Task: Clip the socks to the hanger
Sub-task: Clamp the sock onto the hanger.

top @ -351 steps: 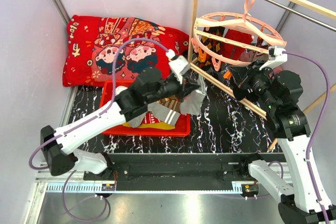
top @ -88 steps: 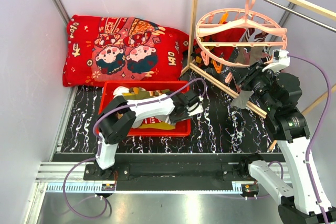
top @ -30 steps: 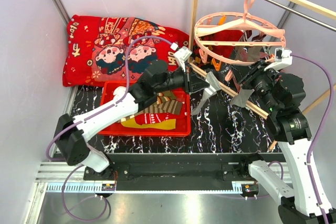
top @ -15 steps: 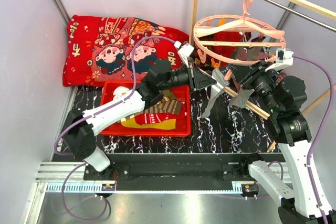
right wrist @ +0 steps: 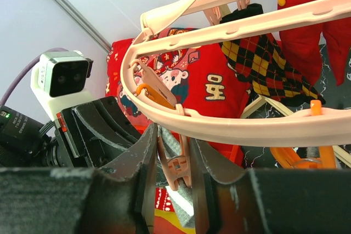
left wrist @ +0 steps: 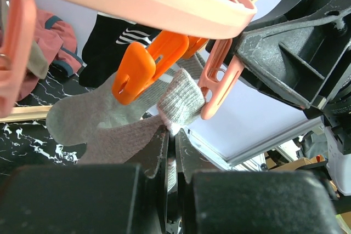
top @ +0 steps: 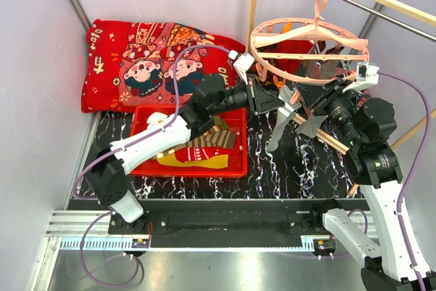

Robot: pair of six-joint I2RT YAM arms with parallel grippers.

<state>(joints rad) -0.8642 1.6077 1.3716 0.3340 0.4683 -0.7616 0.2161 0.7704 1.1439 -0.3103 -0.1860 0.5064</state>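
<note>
The pale-pink ring hanger [top: 310,54] hangs from the rod at upper right. My left gripper [top: 275,100] is shut on the cuff of a grey sock [top: 279,129], which dangles below it. In the left wrist view my left gripper [left wrist: 173,135] holds that cuff [left wrist: 178,100] against a pink clip [left wrist: 219,83], beside an orange clip [left wrist: 143,65]. My right gripper [top: 308,105] is closed around the same pink clip [right wrist: 178,164], one finger [right wrist: 143,173] on each side. Grey fabric shows inside the clip. An argyle sock [right wrist: 269,64], red socks [right wrist: 307,31] and another grey sock [top: 311,127] hang from the hanger.
A red tray [top: 235,167] below the left arm holds an olive-brown striped sock [top: 212,142] and a yellow one [top: 197,160]. A red cartoon cushion [top: 150,59] lies at the back. Wooden rack poles [top: 255,11] stand beside the hanger; one slants under my right gripper.
My left arm has swung right and up with the grey sock, bringing its cuff to the pink clip. My right gripper has stayed at the hanger's rim.
</note>
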